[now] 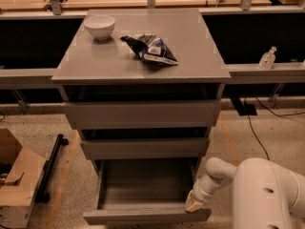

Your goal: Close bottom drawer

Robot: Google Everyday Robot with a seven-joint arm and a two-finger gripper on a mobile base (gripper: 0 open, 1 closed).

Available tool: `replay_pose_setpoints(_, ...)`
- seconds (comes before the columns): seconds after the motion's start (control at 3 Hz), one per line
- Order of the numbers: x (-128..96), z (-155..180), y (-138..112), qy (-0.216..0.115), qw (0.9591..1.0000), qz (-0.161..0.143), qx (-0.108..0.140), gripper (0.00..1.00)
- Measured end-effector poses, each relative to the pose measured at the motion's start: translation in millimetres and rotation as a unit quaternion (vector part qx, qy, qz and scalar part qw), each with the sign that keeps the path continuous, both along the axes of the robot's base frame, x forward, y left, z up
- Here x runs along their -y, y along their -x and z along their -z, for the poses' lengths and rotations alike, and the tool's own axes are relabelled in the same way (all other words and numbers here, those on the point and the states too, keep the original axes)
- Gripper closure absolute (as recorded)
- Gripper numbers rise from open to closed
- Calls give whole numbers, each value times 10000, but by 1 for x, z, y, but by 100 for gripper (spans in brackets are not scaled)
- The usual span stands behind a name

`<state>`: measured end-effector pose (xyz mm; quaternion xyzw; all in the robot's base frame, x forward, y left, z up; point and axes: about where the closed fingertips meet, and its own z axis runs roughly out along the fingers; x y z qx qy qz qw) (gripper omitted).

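The bottom drawer [143, 216] of the grey cabinet [143, 61] is pulled far out, its shallow grey box empty inside. Its flat front panel lies near the lower edge of the view. My gripper [193, 202] is at the drawer's right front corner, touching the top of the front panel. The white arm [267, 194] reaches in from the lower right. The middle drawer [143, 148] and top drawer [143, 114] above stick out a little.
A white bowl [99, 26] and a dark snack bag [151, 49] lie on the cabinet top. A cardboard box [16, 178] and a black bar [50, 166] sit on the floor at left. A clear bottle [267, 58] stands on the right ledge. Cables run on the floor at right.
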<state>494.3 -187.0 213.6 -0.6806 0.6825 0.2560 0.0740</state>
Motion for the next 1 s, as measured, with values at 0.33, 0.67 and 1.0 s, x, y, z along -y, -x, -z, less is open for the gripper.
replay_pose_setpoints(0.33, 0, 0, 0, 0, 10000, 0, 0, 98)
replay_pose_setpoints(0.67, 0, 0, 0, 0, 10000, 0, 0, 77)
replay_pose_setpoints(1.0, -5, -15, 5, 80, 9998, -75, 163, 54)
